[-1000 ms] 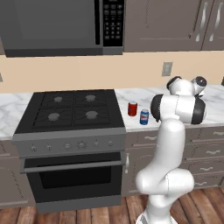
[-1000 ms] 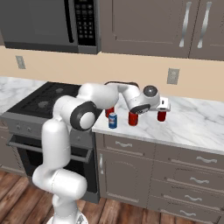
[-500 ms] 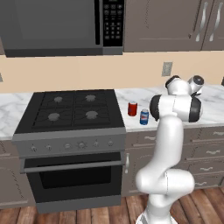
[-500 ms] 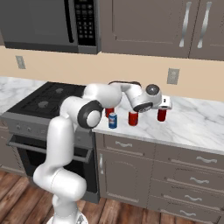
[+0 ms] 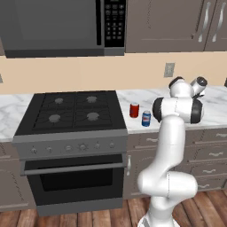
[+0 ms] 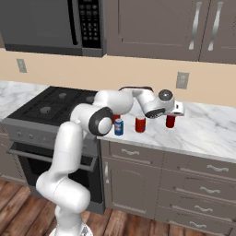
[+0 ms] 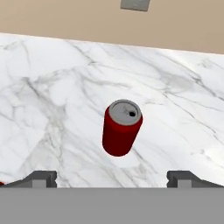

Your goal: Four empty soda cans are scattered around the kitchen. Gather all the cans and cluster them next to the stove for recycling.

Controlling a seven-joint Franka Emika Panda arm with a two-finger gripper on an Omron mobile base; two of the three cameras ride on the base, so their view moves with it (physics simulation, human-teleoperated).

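On the tabletop point(image 6: 203, 131) right of the stove point(image 5: 71, 111), four cans stand apart; the gripper point(image 6: 177, 109) hovers, jaws wide, above the rightmost red can point(image 7: 121, 127), nothing between.

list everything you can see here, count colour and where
soda cans: four; red and blue on the counter just right of the stove, two more red upright farther right, the rightmost below the open fingers
stove: one, black burner top, grey steel front with knobs and dark oven window, left of the cans
counter: white-grey marble, both sides of the stove
microwave: one, dark, above the stove
wall outlets: two, grey, on the beige wall over the counter
cabinets: dark brown, above and below the counter
floor: wood planks
arm: one, white, reaching over the counter
fingers: two, dark, apart, holding nothing
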